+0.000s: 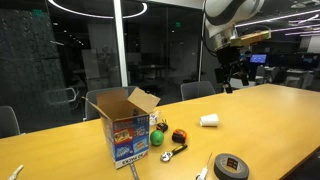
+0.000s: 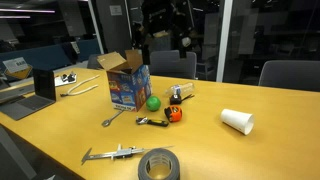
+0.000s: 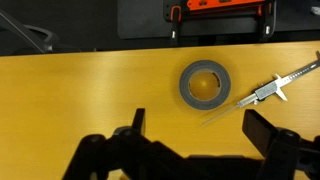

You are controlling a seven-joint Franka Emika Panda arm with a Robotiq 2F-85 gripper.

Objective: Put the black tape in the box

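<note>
The black tape (image 3: 205,83) lies flat on the wooden table near its edge; it shows in both exterior views (image 1: 231,166) (image 2: 160,165). The box (image 1: 125,125) (image 2: 128,82), a brown carton with raised flaps and a blue printed front, stands some way from the tape. My gripper (image 3: 200,125) is open and empty. It hangs high above the table (image 1: 232,68) (image 2: 165,32), looking down at a slight tilt, with the tape just beyond its fingertips in the wrist view.
A green ball (image 1: 157,139), a small orange-and-black round object (image 1: 180,135) and a wrench (image 1: 172,153) lie beside the box. A white cup (image 1: 209,120) lies on its side. Metal calipers (image 3: 270,90) lie next to the tape. A laptop (image 2: 40,88) sits at one end.
</note>
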